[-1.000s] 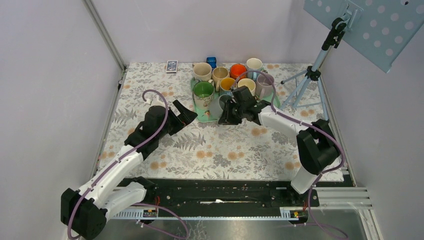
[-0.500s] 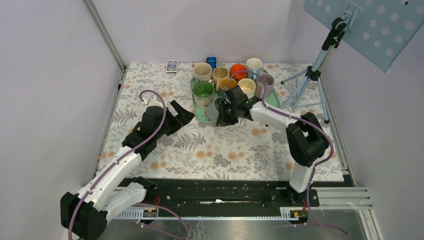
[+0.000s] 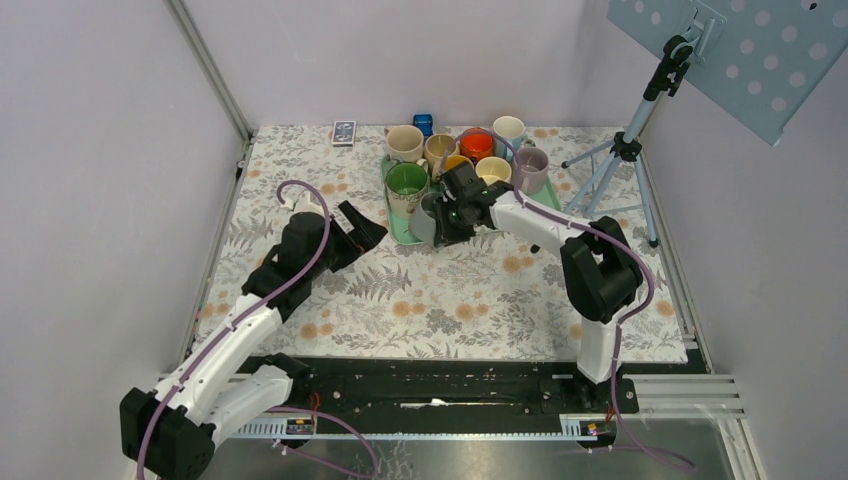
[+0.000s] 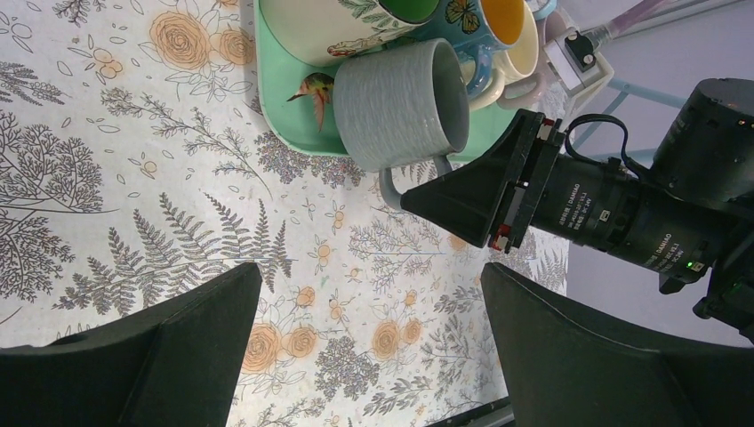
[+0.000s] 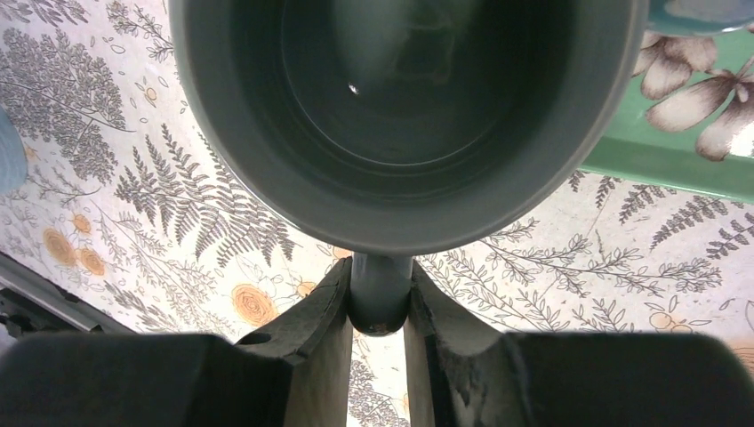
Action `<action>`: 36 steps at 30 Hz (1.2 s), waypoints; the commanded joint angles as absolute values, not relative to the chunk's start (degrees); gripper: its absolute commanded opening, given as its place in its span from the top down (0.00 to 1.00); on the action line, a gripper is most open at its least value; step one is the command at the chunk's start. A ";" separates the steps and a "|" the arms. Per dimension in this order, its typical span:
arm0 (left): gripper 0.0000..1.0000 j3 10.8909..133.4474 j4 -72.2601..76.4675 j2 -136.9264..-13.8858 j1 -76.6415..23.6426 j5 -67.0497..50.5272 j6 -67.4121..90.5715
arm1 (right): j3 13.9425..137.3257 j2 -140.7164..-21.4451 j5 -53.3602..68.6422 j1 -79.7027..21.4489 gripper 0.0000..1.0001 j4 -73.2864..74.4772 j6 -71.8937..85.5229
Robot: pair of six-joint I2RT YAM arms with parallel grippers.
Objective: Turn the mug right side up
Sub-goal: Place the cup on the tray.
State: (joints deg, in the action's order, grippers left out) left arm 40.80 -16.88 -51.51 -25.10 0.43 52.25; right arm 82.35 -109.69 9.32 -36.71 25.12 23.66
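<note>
The grey ribbed mug point(image 3: 427, 215) is roughly upright at the front edge of the green tray point(image 3: 397, 236), its mouth facing up and its handle pointing sideways. My right gripper point(image 3: 447, 220) is shut on that handle. The right wrist view looks straight into the mug point(image 5: 400, 116), with the handle pinched in the right gripper point(image 5: 381, 307). In the left wrist view the mug point(image 4: 400, 102) and the right gripper point(image 4: 411, 197) lie ahead. My left gripper point(image 3: 362, 232) stands open and empty over the cloth, left of the tray; in its own view it point(image 4: 372, 271) holds nothing.
Several upright mugs crowd the tray, among them a green-lined one point(image 3: 407, 182), an orange one point(image 3: 477, 143) and a lilac one point(image 3: 530, 165). A tripod point(image 3: 610, 160) stands at the right. A small box point(image 3: 344, 132) and a blue object point(image 3: 423, 122) lie at the back edge.
My right arm has swung its elbow inward and left, carrying the gripper and mug slightly left and toward the back. The left arm has hardly moved.
</note>
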 commanded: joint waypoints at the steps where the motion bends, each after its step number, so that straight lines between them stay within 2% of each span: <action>1: 0.01 42.40 -15.30 -50.29 -24.70 0.26 51.00 | 86.54 -109.91 6.08 -37.03 1.00 24.38 20.71; 8: 0.01 42.22 -15.04 -50.53 -24.52 0.26 50.95 | 87.94 -110.56 1.69 -37.05 0.99 26.01 19.70; 25: 0.01 41.95 -14.83 -50.89 -24.35 -1.48 50.98 | 85.23 -109.52 -4.58 -37.06 0.53 25.83 18.40; 29: 0.01 42.08 -14.77 -51.32 -24.26 -1.74 50.98 | 83.00 -108.39 -4.29 -37.08 0.49 24.82 18.70; 36: 0.01 42.09 -14.59 -51.67 -24.21 -1.94 50.98 | 81.17 -107.03 -6.38 -36.96 0.50 24.02 18.66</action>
State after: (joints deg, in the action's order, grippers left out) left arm 40.80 -16.86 -51.51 -24.64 -1.13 52.01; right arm 81.80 -110.72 -3.44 -36.75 25.78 19.05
